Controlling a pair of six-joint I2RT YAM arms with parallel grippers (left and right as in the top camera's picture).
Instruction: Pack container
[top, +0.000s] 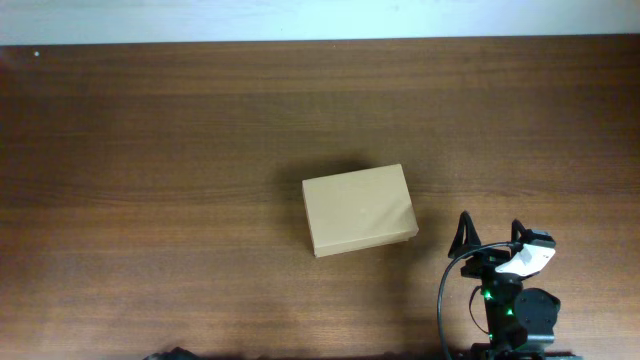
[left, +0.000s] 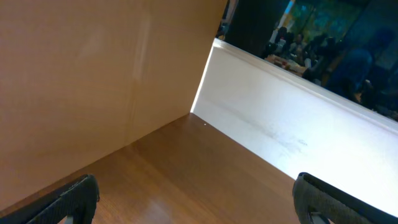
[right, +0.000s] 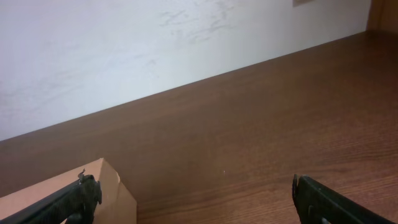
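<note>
Right gripper (top: 490, 238) spread wide, empty, container (top: 358, 210) lying near it, ahead and to its left

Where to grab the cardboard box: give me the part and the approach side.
Take the box across its shorter span, by the two long side walls, coming straight down from above. It lies flat and closed, so no rim offers a pinch. The open right gripper sits nearest.

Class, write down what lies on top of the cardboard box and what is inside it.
Nothing lies on the container; its flat tan top is bare. It is closed, so whatever is inside is covered and cannot be told.
</note>
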